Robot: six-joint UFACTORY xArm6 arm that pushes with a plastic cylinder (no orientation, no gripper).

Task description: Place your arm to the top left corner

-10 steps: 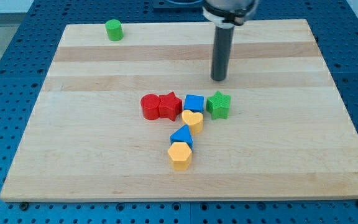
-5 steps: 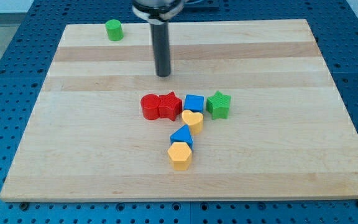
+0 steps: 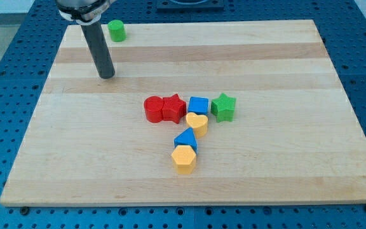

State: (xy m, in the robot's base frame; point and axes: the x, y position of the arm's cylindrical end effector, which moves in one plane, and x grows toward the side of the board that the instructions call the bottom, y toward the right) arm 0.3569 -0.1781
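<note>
No readable writing. Your tip (image 3: 107,76) rests on the pale wooden counter (image 3: 284,159) near its top left, just below the green cylinder block (image 3: 116,30). No jaws on this rod. Mid-counter cluster, close together: red cylinder block (image 3: 153,109), red star block (image 3: 174,107), blue cube block (image 3: 198,105), green star block (image 3: 223,106).

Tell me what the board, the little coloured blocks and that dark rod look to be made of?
The board looks like pale wood with a matt finish: long grain stripes run across it. The blocks, such as the green star and the red cylinder, look like matt plastic with fine ridges, possibly 3D-printed. The rod, down to my tip, looks dark and smooth, metal or plastic; I cannot tell which.
</note>
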